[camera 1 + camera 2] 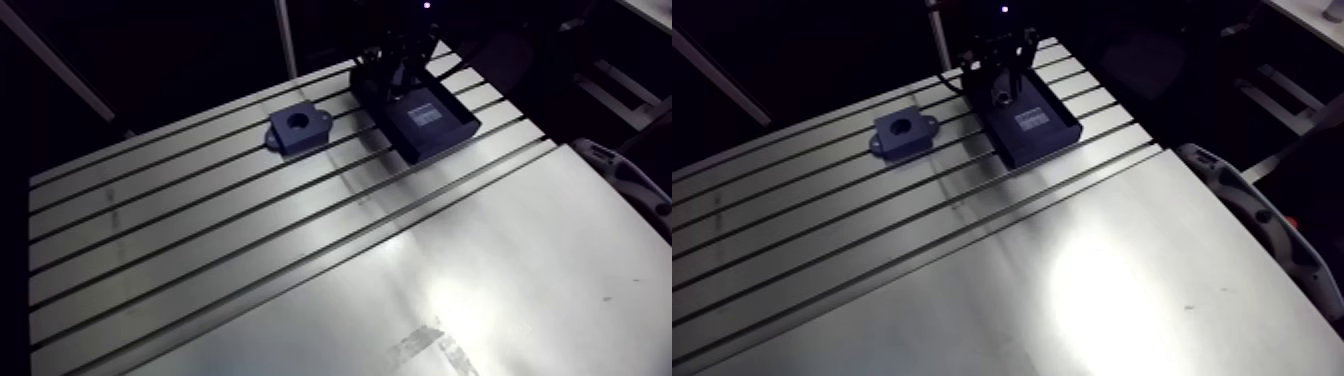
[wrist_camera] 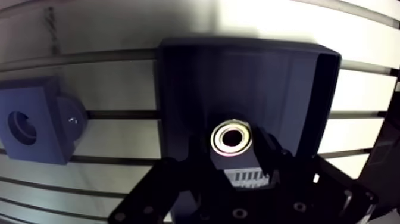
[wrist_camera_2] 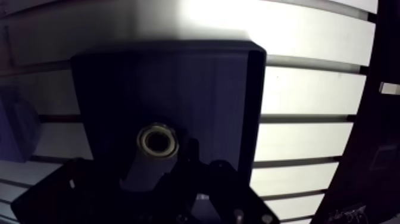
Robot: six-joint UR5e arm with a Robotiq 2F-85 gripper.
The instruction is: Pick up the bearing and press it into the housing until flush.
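The bearing (image 2: 232,138) is being pinched by the tool (image 2: 234,148) over the tray (image 2: 291,83), and is well away from the housing (image 2: 33,122) beside the tray.

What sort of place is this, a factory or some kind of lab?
Probably a robotics lab test bench rather than a factory line: a slotted aluminium table, a dark tray holding one metal bearing, and a single housing block with a round bore beside it.
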